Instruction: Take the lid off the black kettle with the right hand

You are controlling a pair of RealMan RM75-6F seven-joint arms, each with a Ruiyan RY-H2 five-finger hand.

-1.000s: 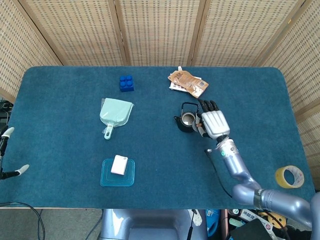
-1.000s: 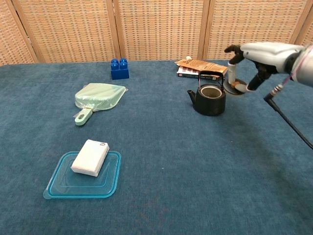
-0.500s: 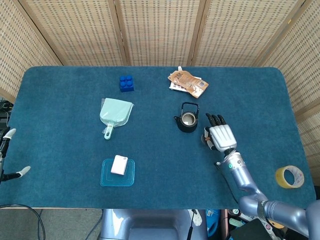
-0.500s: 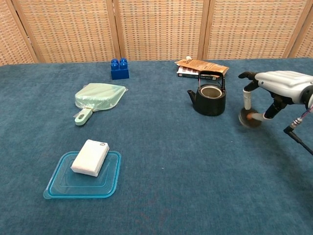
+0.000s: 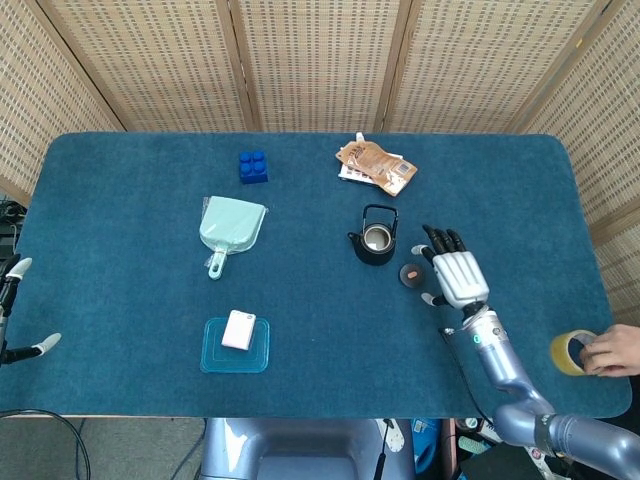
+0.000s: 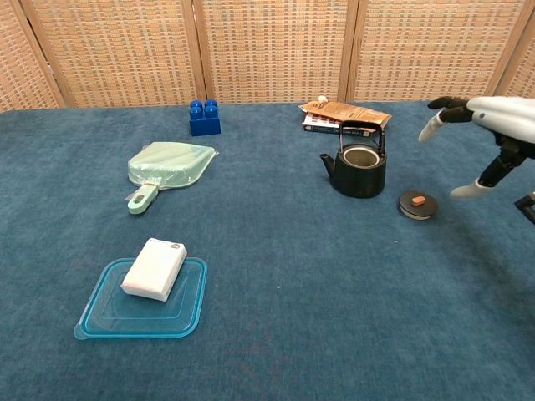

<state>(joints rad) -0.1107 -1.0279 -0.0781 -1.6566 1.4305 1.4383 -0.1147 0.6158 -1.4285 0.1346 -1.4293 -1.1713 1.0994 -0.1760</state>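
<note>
The black kettle (image 5: 375, 241) (image 6: 360, 170) stands open-topped right of the table's middle, its handle upright. Its round black lid (image 5: 410, 274) (image 6: 417, 205), with a small brown knob, lies flat on the blue cloth just right of the kettle. My right hand (image 5: 458, 275) (image 6: 489, 125) hovers beside and above the lid, fingers spread, holding nothing. At the left edge of the head view only the fingertips (image 5: 14, 268) of my left hand (image 5: 20, 310) show, spread apart and empty.
A blue block (image 5: 253, 166), a mint dustpan (image 5: 232, 224), a brown packet on a booklet (image 5: 375, 165), and a white box (image 5: 239, 329) on a clear blue lid (image 5: 235, 346) lie about. A person's hand (image 5: 612, 349) holds a tape roll (image 5: 570, 352) at the right edge.
My right hand carried the lid from beside the kettle down to the cloth, let it go and drew away to the right. A person's hand has appeared at the tape roll.
</note>
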